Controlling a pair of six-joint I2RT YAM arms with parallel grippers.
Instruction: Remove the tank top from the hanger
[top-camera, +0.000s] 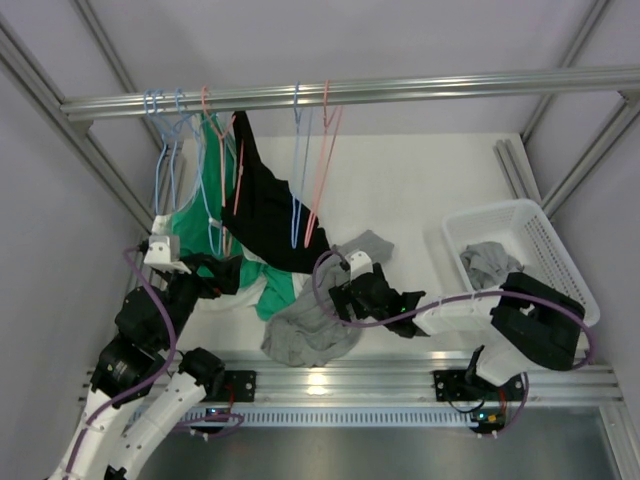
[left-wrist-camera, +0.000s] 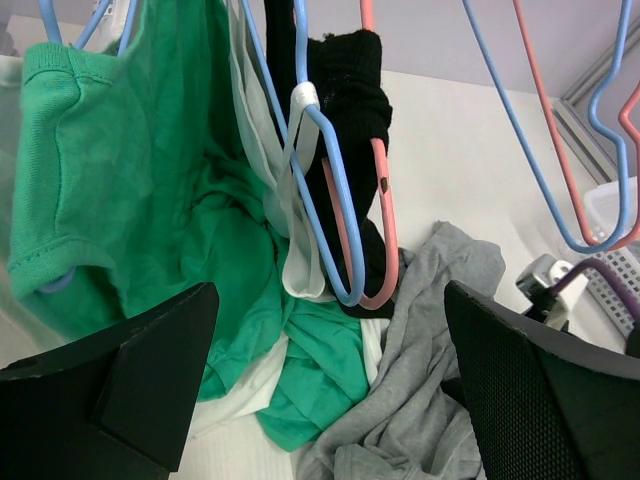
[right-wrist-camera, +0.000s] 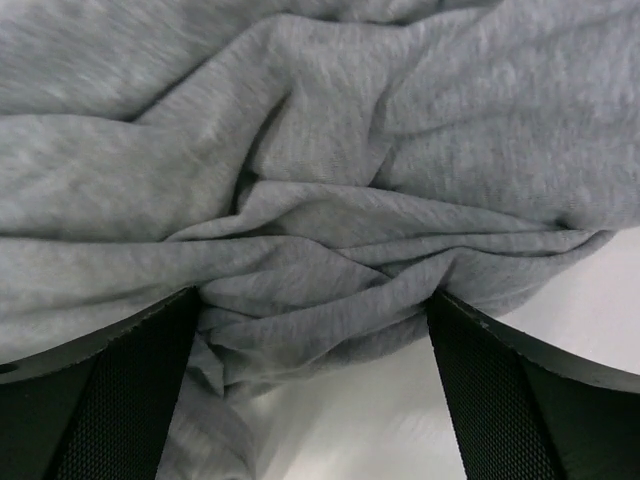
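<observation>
A green tank top (top-camera: 190, 225) hangs on a blue hanger at the left of the rail; it fills the left of the left wrist view (left-wrist-camera: 130, 170). Beside it hang a white garment (left-wrist-camera: 290, 250) and a black garment (top-camera: 265, 210) on a pink hanger (left-wrist-camera: 385, 200). A grey tank top (top-camera: 310, 330) lies crumpled on the table, off any hanger. My left gripper (top-camera: 215, 272) is open and empty, raised in front of the hanging clothes (left-wrist-camera: 328, 300). My right gripper (top-camera: 340, 298) is open, its jaws either side of bunched grey fabric (right-wrist-camera: 300, 150).
The metal rail (top-camera: 350, 92) crosses the back. An empty blue and an empty pink hanger (top-camera: 310, 170) hang at its middle. A white basket (top-camera: 500, 210) with a grey garment stands at the right. Frame posts flank the table.
</observation>
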